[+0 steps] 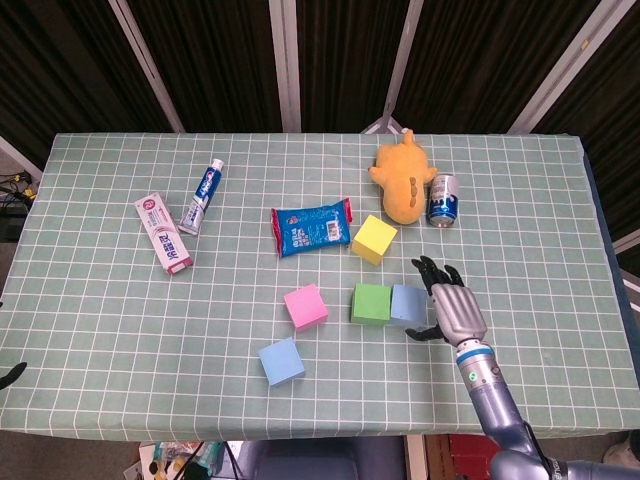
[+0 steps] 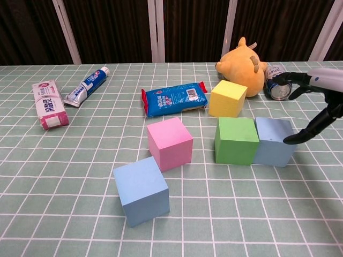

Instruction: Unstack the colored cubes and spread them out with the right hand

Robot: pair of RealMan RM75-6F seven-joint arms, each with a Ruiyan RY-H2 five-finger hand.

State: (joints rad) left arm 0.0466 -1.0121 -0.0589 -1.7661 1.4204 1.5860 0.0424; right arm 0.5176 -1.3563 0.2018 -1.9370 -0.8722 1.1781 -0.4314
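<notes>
Fingers point(image 1: 432, 270) of the right hand point(image 1: 455, 310) were spread apart and held nothing, hovering just right of the grey-blue cube point(image 1: 408, 304); in the chest view the thumb pointed toward that cube's right face, and whether it touched could not be told. Only the fingertips of the left hand showed, at the left edge of the head view. From left to right on the counter point(image 1: 100, 330), the light blue cube point(image 1: 281, 361) sat nearest the front edge, the pink cube point(image 1: 305, 306) just behind it and apart, then the green cube point(image 1: 371, 303) pressed side by side against the grey-blue one, with the yellow cube point(image 1: 374, 239) alone behind them near the snack packet point(image 1: 312, 227). No cube rested on another, so the unstacking looked done and the spreading seemed nearly finished. Only the green and grey-blue pair stood touching. The next move probably called for closing on the grey-blue cube and drawing it rightward onto bare counter, well short of the can point(image 1: 443, 200) and the plush toy point(image 1: 402, 181).
</notes>
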